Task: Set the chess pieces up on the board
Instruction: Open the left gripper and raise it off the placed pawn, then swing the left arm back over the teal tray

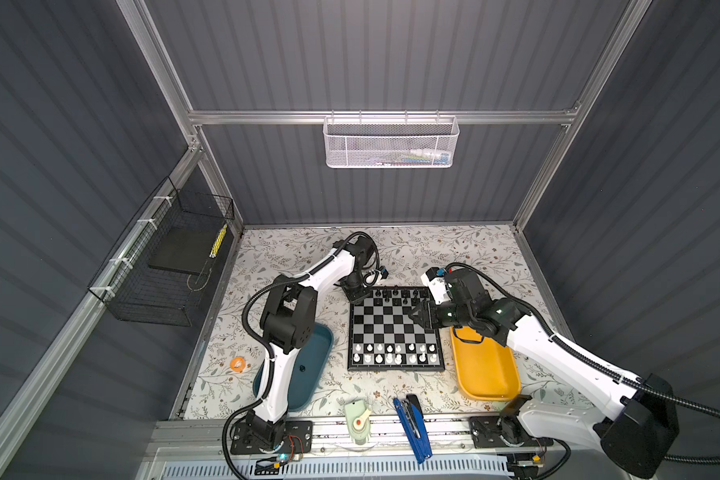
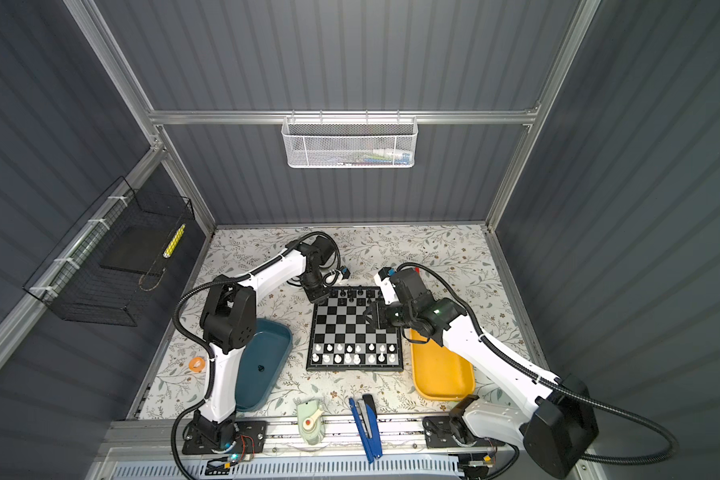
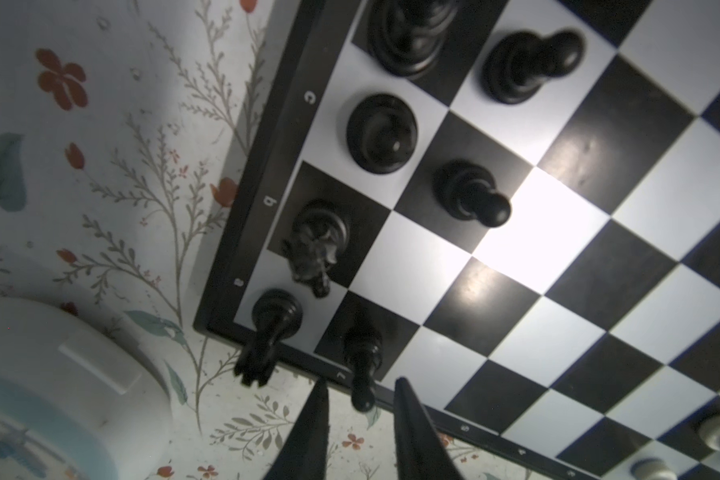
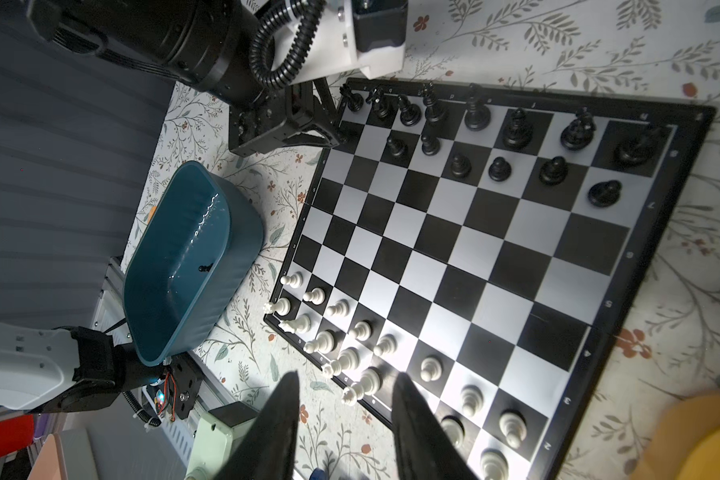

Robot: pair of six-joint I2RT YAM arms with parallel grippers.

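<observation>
Near edge, your left: teal tray (image 1: 310, 388) with one black piece (image 1: 301, 368) in it, well apart from the rest. On the right, yellow tray (image 1: 485, 365), no piece visible in it.

Board (image 1: 395, 368) lies flat on the desk (image 1: 292, 266) between the trays. White men (image 1: 391, 352) fill its two near rows.

Right gripper (image 4: 346, 375) hangs over the board's right side, jaws spread, nothing between them.

Far rows hold the black men (image 1: 395, 294). The back row looks full, but the pawn row is one short: the square beside the knight (image 3: 314, 245) is bare.

Left gripper (image 3: 358, 384) is at the far-left corner. Its jaws are slightly spread astride the head of the corner pawn (image 3: 362, 361), not pinching it as far as you can see. The pawn stands upright next to the rook (image 3: 273, 320).

Watch for:
- Pull the left gripper away sideways and a jaw catches the pawn's head, tipping it into the rook or over the rim.
- The bare square is hemmed in by knight and pawns, so wide jaws coming down there will knock a neighbour.
- The right gripper sits close to the pawns, and a low sweep topples them.
</observation>
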